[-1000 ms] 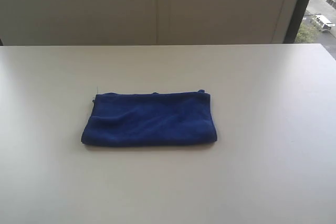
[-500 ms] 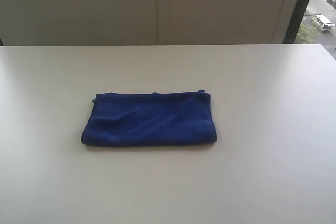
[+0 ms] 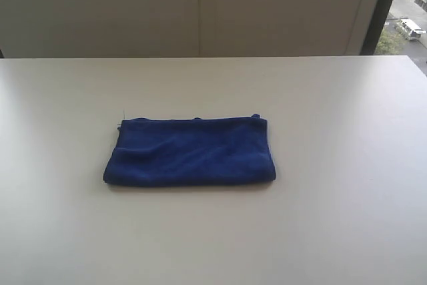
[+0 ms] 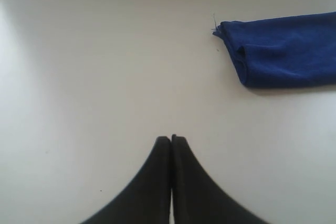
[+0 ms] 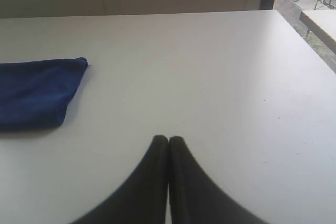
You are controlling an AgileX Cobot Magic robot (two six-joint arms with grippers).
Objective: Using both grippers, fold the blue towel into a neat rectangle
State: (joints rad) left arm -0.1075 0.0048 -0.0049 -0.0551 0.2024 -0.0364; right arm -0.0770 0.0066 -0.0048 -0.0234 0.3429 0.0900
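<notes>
The blue towel lies folded into a flat rectangle on the white table, near its middle. Neither arm shows in the exterior view. In the left wrist view my left gripper is shut with nothing in it, over bare table, well apart from the towel's end. My right gripper is likewise shut and empty, with the towel's other end off to one side and clear of it.
A pale wall stands behind the table's far edge. A window with a dark frame sits at the far right. Bare tabletop surrounds the towel on all sides.
</notes>
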